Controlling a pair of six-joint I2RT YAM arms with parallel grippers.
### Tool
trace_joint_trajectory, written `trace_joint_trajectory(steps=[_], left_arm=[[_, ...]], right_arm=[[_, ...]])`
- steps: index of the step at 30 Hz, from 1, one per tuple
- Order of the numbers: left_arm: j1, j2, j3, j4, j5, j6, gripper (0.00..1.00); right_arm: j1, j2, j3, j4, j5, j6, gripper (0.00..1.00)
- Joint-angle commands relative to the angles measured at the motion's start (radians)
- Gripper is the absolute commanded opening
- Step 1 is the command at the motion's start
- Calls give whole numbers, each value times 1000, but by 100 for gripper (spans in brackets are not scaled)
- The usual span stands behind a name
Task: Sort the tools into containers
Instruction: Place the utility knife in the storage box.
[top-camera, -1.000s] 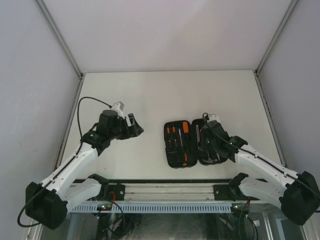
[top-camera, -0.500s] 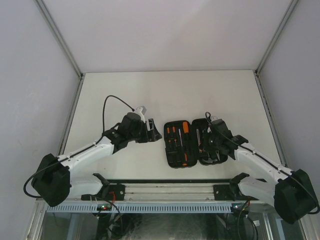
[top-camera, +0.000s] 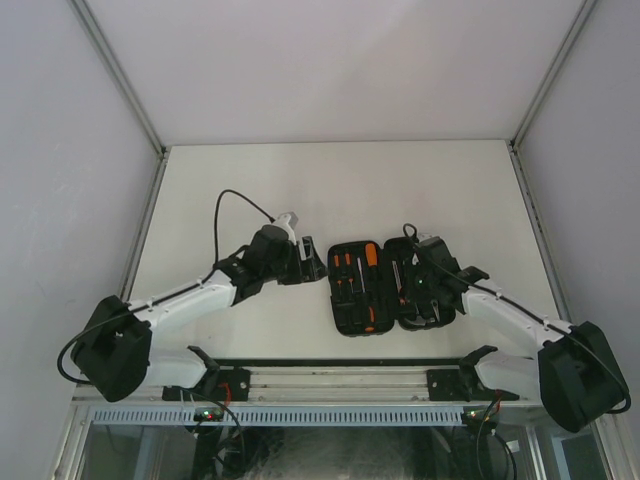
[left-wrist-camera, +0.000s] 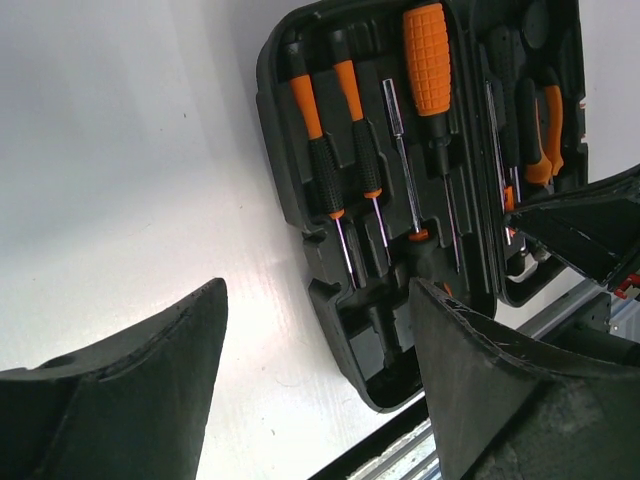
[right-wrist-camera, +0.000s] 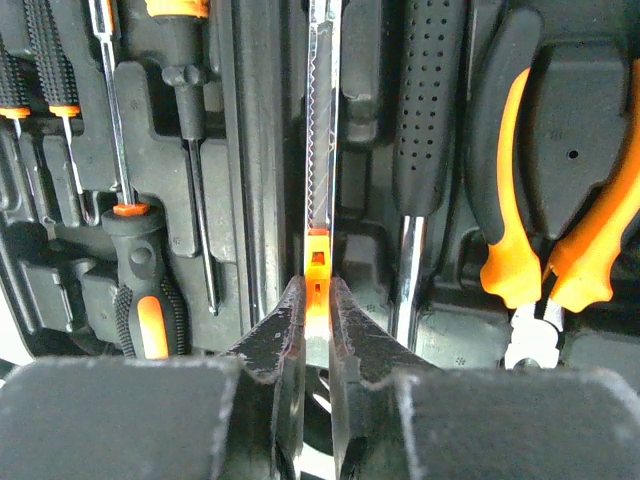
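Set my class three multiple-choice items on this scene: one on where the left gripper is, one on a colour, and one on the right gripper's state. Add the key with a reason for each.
1. Where is the left gripper?
A. beside the left edge of the open tool case
B. deep inside the case's right half
C. beyond the case's right side

2. What colour are the handles of the pliers?
A. blue
B. orange
C. green

3. How is the right gripper?
A. wide open
B. shut on nothing
C. shut on the thin metal tool

Key:
1 A, as the top view shows it just left of the case.
2 B, as the right wrist view shows orange handles.
3 C, as its fingers pinch the tool's orange end.
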Motion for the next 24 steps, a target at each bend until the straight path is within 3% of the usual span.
trace_joint_trajectory(steps=[1, 16, 24], left_arm=[[-10, 15, -24, 70, -2, -28, 76], [-30, 83, -18, 104, 1, -38, 76], [-60, 143, 4, 137, 16, -53, 74]], right_arm=[[-8, 22, 26, 41, 40, -29, 7], [-6, -13, 60, -47, 121, -21, 27], [-8, -57, 62, -19, 24, -20, 29]])
